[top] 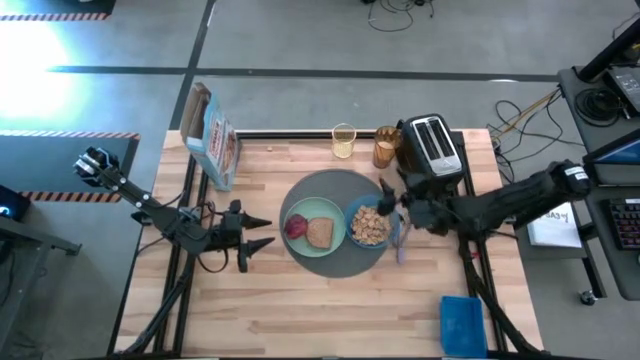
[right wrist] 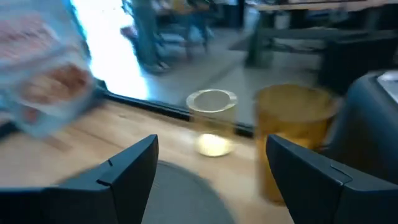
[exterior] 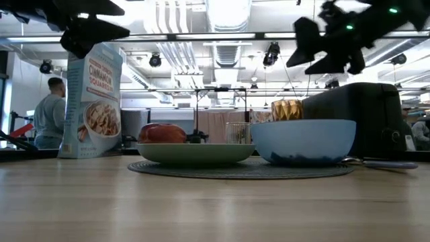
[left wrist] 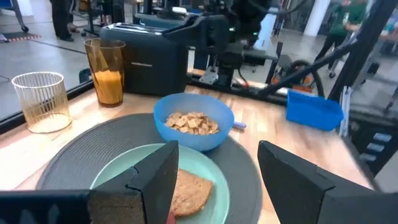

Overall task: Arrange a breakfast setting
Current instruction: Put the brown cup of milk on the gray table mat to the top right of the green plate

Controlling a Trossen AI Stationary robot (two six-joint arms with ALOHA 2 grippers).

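Plate with toast and bowl on round mat, left claw released beside mat, right claw released above bowl.

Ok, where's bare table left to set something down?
Free: the front strip between mat and blue tray, and the patch between cereal box and mat, behind the left gripper. Crowded: the back edge, with clear glass, amber glass, toaster.
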